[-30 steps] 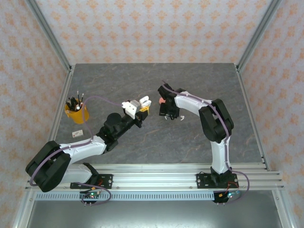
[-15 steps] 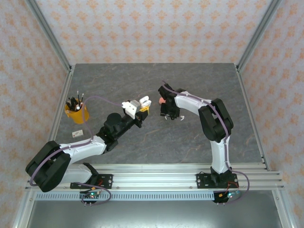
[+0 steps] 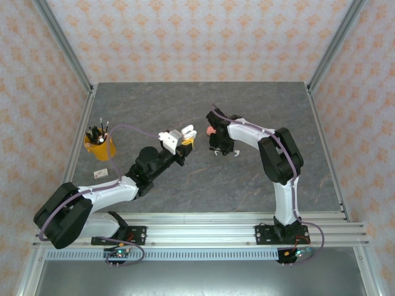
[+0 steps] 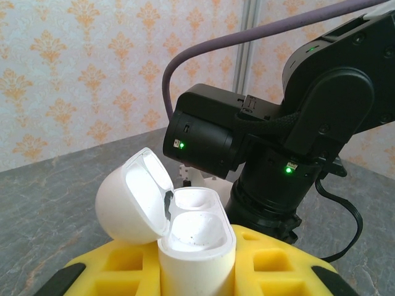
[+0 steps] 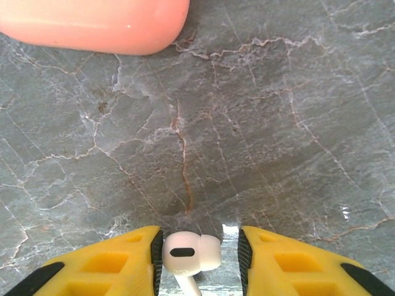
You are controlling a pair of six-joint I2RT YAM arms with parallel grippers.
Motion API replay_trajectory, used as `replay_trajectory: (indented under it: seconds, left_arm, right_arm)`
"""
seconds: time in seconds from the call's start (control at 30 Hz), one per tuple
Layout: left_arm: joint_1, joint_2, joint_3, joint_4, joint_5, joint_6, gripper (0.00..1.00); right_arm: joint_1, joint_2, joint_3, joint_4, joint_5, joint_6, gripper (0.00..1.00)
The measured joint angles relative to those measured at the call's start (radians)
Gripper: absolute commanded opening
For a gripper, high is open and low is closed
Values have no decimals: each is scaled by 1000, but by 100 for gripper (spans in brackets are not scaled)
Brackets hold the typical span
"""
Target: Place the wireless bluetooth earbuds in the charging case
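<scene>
In the top view, the left gripper (image 3: 184, 138) was at mid-frame, clamped on the white charging case (image 3: 187, 131). The right gripper (image 3: 218, 147) was low over the table (image 3: 259, 105), just right of it, with the salmon-pink case (image 3: 210, 131) beside its wrist. A yellow cup (image 3: 100, 147) of pens stood at the left edge. Compared with a second before, both arms were in nearly the same poses, and the right gripper had stayed in place. In the left wrist view, the white charging case (image 4: 197, 237) stood upright between the yellow fingers (image 4: 117, 268) at bottom centre. Its lid was swung open to the left and both wells were bare, and the right arm (image 4: 271, 142) was close behind. In the right wrist view, a white earbud (image 5: 188, 251) lay at bottom centre between the yellow fingers (image 5: 120, 262). The jaws were apart, the left pad against the bud and a gap on its right. The salmon-pink case (image 5: 92, 24) lay at the upper left.
</scene>
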Motion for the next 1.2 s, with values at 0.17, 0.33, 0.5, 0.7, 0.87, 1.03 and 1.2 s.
replay_trajectory:
  seconds: [0.17,0.33,0.5,0.7,0.87,1.03,1.2]
  left_arm:
    - [0,8,0,0,0,-3,0]
    - [0,9,0,0,0,-4,0]
    - [0,9,0,0,0,-4,0]
    - [0,9,0,0,0,-4,0]
    - [0,9,0,0,0,-4,0]
    - [0,9,0,0,0,-4,0]
    - [0,9,0,0,0,-4,0]
  right_arm:
    - [0,0,0,-1,1,13,36]
    - [1,0,0,-1,2,19,34]
    - [6,0,0,5,0,21,32]
    - [14,0,0,11,-1,24,29]
    - [14,0,0,18,0,24,27]
    - [14,-17,-29,57,5,39,26]
    - [15,-81,-102,103,23,47,26]
